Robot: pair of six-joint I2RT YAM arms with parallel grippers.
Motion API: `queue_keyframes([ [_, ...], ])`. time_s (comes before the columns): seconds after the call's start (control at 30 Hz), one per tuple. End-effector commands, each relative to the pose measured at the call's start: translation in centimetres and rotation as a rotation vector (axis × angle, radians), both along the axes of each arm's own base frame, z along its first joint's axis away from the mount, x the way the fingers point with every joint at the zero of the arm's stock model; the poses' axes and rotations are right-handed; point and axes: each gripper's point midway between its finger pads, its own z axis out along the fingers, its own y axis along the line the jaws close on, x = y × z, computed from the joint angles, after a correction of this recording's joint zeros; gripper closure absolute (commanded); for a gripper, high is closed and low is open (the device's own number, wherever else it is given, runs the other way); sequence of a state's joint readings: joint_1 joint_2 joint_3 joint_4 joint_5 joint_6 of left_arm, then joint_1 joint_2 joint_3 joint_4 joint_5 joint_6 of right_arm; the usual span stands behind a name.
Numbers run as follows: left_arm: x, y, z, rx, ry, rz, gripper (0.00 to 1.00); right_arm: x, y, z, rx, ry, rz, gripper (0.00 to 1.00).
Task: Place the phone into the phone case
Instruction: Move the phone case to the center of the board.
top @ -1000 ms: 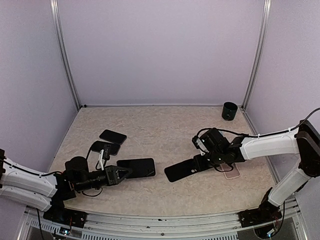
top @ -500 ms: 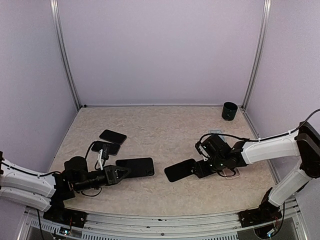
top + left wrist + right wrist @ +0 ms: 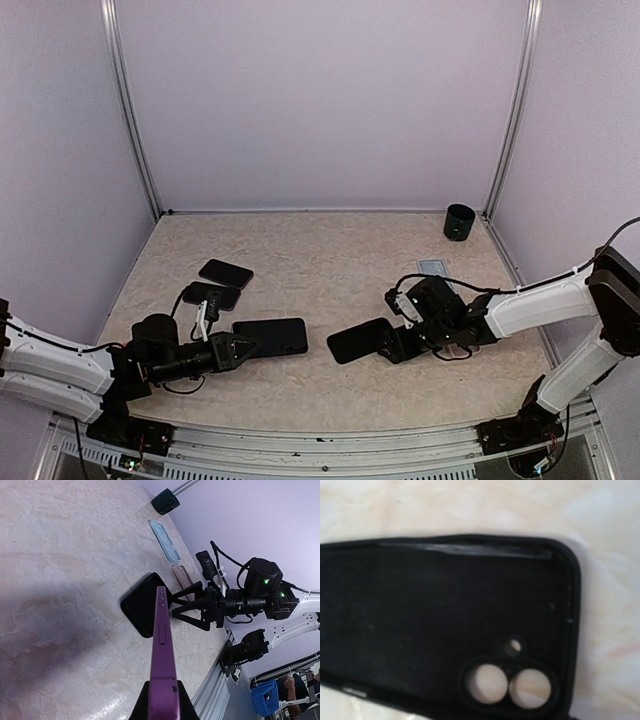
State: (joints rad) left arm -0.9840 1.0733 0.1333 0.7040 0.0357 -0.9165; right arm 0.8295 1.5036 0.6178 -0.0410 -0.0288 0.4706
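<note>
The phone (image 3: 272,336), black-faced with a purple rim (image 3: 161,645), is held well above the table at front left; my left gripper (image 3: 243,347) is shut on its near end (image 3: 162,700). The phone case (image 3: 360,341) is black and lies open side up on the table at centre right. The right wrist view shows its inside and camera holes (image 3: 445,620). My right gripper (image 3: 398,343) sits at the case's right end. In the left wrist view its fingers (image 3: 192,592) stand apart, open, either side of that end. Phone and case point at each other across a short gap.
A black cup (image 3: 459,221) stands in the back right corner. A light blue case (image 3: 433,268) and a pink one (image 3: 182,575) lie beside my right arm. Two dark phones or cases (image 3: 225,272) (image 3: 211,295) lie at left, behind my left arm.
My right gripper moved down to the end of the black case, which already lay flat on the table, and opened its jaws. The left arm with the phone shifted barely.
</note>
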Motion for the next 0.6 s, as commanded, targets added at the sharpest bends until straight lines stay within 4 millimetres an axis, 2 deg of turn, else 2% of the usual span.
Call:
queue_keyframes([
  [0.0, 0.6, -0.4, 1.8, -0.051, -0.032, 0.024, 1.00, -0.7, 2.2, 0.5, 0.082, -0.021, 0.107, 0.32],
  [0.17, 1.1, 0.3, 1.2, -0.039, -0.014, 0.074, 1.00, -2.5, 4.9, 0.5, 0.116, -0.018, 0.225, 0.32],
  [0.4, 1.6, 0.9, 0.6, -0.023, 0.001, 0.121, 1.00, -5.3, 9.4, -0.8, 0.078, -0.020, 0.382, 0.32],
  [0.57, 1.8, 1.5, 0.3, -0.003, 0.007, 0.149, 1.00, -6.7, 11.1, -0.7, 0.084, -0.042, 0.461, 0.32],
])
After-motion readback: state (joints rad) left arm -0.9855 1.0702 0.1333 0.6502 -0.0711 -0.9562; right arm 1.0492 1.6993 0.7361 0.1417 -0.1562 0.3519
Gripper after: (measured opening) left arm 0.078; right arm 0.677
